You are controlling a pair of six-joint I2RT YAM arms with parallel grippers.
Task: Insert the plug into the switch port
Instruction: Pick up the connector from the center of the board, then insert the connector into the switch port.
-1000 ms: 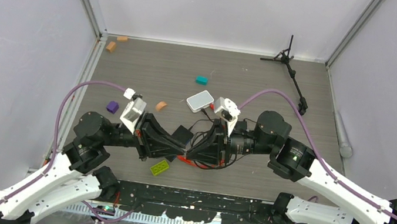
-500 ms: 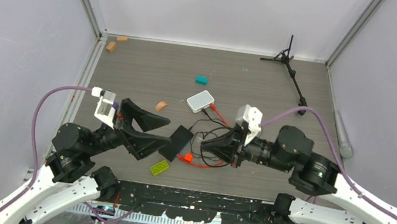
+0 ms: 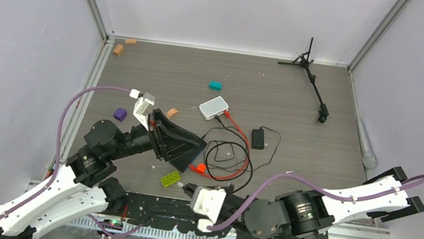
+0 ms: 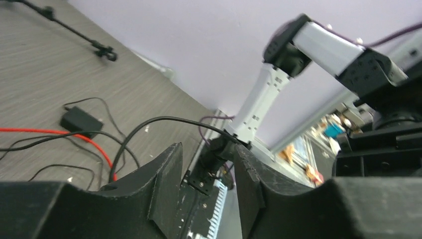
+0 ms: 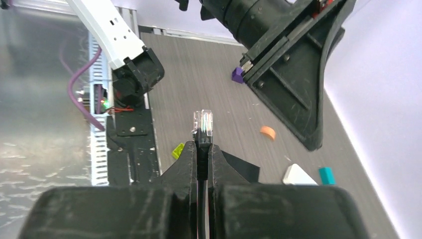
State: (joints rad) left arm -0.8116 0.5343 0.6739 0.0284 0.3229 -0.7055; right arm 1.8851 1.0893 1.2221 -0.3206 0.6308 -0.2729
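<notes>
**Right gripper (image 5: pixel 201 147) holds the plug (image 5: pixel 203 121), well apart from the switch (image 3: pixel 213 107)**

Your right gripper is pinched tight on the plug, its clear tip poking out, near the front edge of the table (image 3: pixel 327 92). Your left gripper (image 4: pixel 207 149) stands apart and empty, beside the loose cables (image 3: pixel 229 160). Nothing steadies the white switch, so pushing in could slide it. The trailing cable may snag on the left gripper.

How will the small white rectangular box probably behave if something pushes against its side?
The small white rectangular box looks light and lies loose on the smooth wood-grain table, so it would probably slide. It is low and flat, so tipping seems unlikely. The thin red cable at its edge may tug it.
</notes>
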